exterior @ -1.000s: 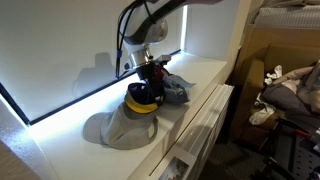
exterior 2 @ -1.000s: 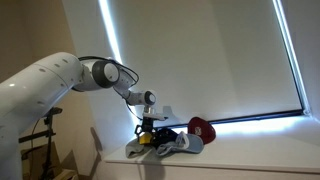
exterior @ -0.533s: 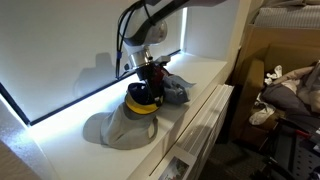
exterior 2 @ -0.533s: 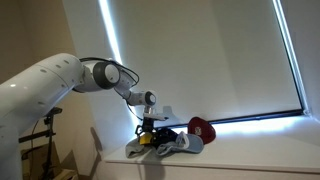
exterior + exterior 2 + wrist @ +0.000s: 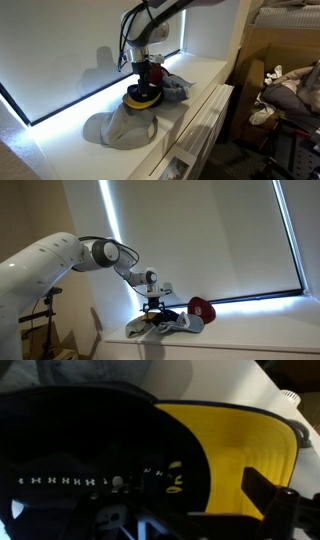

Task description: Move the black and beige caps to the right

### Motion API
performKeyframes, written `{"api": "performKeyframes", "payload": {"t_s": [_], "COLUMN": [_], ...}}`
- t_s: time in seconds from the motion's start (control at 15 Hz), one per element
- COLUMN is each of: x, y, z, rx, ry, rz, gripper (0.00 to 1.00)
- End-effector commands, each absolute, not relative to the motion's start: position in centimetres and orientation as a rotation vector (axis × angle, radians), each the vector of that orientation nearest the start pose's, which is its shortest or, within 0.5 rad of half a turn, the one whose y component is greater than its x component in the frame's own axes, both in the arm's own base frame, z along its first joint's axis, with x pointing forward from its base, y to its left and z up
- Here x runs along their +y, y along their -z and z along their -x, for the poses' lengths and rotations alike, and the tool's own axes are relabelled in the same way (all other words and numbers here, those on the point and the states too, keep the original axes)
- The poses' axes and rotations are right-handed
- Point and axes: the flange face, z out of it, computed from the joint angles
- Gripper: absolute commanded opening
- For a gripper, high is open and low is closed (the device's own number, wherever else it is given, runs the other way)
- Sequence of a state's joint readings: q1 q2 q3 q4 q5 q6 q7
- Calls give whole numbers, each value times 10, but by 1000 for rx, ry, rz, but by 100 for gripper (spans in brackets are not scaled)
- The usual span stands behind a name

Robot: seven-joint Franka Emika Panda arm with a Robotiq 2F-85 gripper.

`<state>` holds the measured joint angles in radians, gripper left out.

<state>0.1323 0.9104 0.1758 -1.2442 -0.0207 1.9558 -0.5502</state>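
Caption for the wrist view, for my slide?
Wrist close-up: black fabric cap with yellow brim fills the frame, white ledge behind.

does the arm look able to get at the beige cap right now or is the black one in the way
Probably yes. The tool hangs at the black cap, which overlaps one edge of the beige cap; the rest of it lies uncovered on the sill.

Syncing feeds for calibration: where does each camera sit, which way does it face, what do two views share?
Exterior view: high, looking down along the white ledge; robot arm shows at the top.
Exterior view: low, looking up at the pale window blind; arm shows at the picture's left.
Wrist view: against the black cap with yellow brim; a dark finger at lower right.
Shared: both exterior views show the gripper.
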Motion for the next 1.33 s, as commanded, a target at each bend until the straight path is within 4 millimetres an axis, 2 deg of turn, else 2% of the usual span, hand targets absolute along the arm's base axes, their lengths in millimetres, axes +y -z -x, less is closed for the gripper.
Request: {"api": "performKeyframes", "payload": {"t_s": [0.0,0.4,0.8,0.87,1.2,1.27], "x": [191,190,181,185,185,182], "y": [-205,-210,-227,-218,-216,-208], "z": [-709,-709,-720,-719,-719,-723], "rx": [-1161,-1148,-1050,-1072,-1068,-1048], "ry": [-243,-236,-157,-184,-186,-173], "rz": [2759,2794,2996,2937,2942,2955], "gripper": [100,100,100,100,100,100]}}
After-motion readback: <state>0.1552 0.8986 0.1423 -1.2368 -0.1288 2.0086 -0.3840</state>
